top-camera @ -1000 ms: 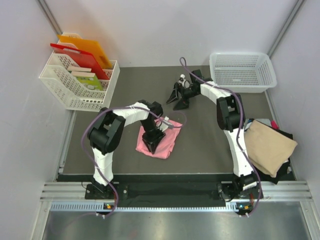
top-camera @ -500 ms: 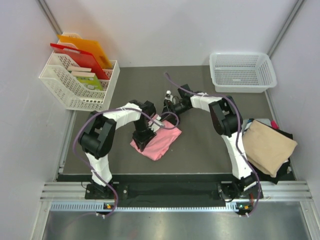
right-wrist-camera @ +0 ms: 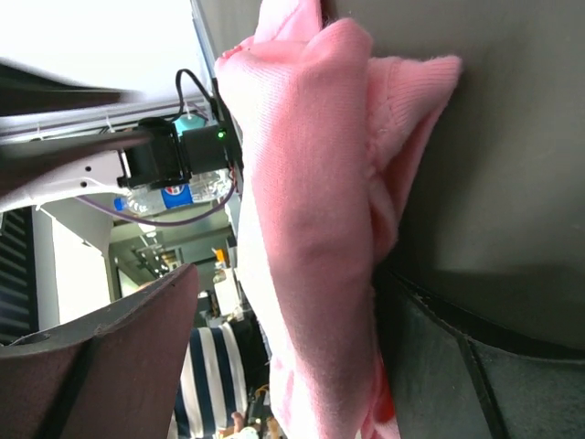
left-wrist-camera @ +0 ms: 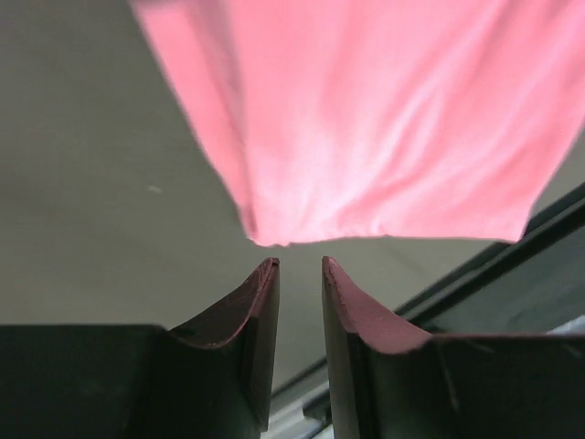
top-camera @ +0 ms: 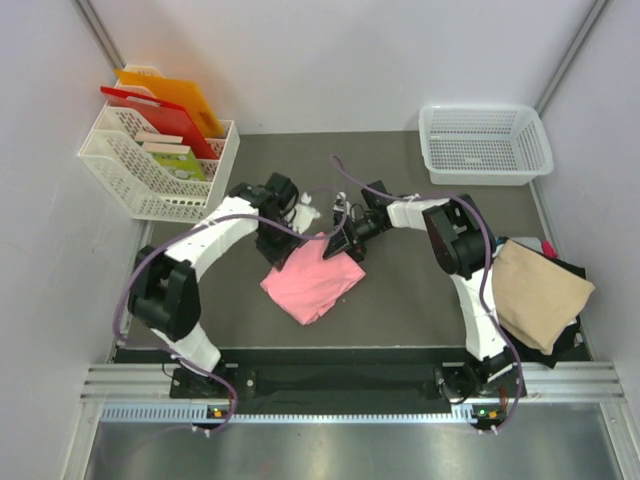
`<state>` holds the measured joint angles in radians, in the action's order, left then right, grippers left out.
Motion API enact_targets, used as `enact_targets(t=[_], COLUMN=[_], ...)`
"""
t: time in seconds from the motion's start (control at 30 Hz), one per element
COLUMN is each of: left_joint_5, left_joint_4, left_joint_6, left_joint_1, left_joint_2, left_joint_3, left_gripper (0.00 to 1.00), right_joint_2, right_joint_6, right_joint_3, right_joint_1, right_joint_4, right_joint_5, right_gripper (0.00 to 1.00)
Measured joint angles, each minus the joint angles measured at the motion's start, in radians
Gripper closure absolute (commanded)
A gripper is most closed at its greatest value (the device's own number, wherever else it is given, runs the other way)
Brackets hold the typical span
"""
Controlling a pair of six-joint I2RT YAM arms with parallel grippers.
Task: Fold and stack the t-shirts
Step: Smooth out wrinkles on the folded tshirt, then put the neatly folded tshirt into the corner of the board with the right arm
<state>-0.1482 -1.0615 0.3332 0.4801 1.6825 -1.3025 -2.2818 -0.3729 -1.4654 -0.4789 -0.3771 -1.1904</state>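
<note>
Salmon-pink t-shirt [top-camera: 312, 279] folded, rumpled | right claw [top-camera: 346, 243] open around its edge | left claw [left-wrist-camera: 300, 271] nearly together

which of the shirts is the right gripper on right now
The pink t-shirt in the middle of the table; the right gripper has its far edge between the fingers. The tan t-shirt lies apart on the pile at the right edge, untouched.

We held our left gripper [left-wrist-camera: 300, 267] nearly closed, empty, beside the pink t-shirt [top-camera: 312, 278]; our right gripper [top-camera: 340, 246] was open around its edge.
</note>
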Motion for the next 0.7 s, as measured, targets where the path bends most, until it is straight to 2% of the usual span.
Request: enact_targets(t=[0.13, 0.23, 0.3, 0.53, 0.63, 0.67, 0.7], left_joint_5=[0.0, 0.0, 0.002, 0.017, 0.026, 0.027, 0.028], left_joint_4=[0.013, 0.021, 0.015, -0.025, -0.053, -0.061, -0.069], left_joint_6=[-0.024, -0.039, -0.047, -0.05, -0.046, -0.044, -0.042], left_joint_1=[0.0, -0.003, -0.003, -0.026, -0.052, -0.063, -0.074], left_joint_2=[-0.111, -0.199, -0.24, -0.266, -0.267, -0.269, -0.272], left_joint_3=[-0.137, -0.19, -0.204, -0.185, -0.177, -0.177, -0.176], left_gripper=[0.68, 0.68, 0.68, 0.68, 0.68, 0.68, 0.68], right_joint_2=[0.003, 0.002, -0.004, -0.039, -0.054, -0.063, -0.071], right_joint_6=[-0.01, -0.023, -0.032, -0.076, -0.093, -0.099, -0.104], right_joint_3=[0.006, 0.006, 0.005, -0.004, -0.015, -0.015, -0.015], right_joint_1=[-0.006, -0.014, -0.023, -0.081, -0.109, -0.118, -0.127], right_joint_4=[0.012, 0.023, 0.037, 0.117, 0.134, 0.138, 0.145], right_joint_5=[0.0, 0.004, 0.004, -0.003, 0.008, 0.014, 0.02], right_gripper=[0.24, 0.3, 0.38, 0.46, 0.72, 0.99, 1.0])
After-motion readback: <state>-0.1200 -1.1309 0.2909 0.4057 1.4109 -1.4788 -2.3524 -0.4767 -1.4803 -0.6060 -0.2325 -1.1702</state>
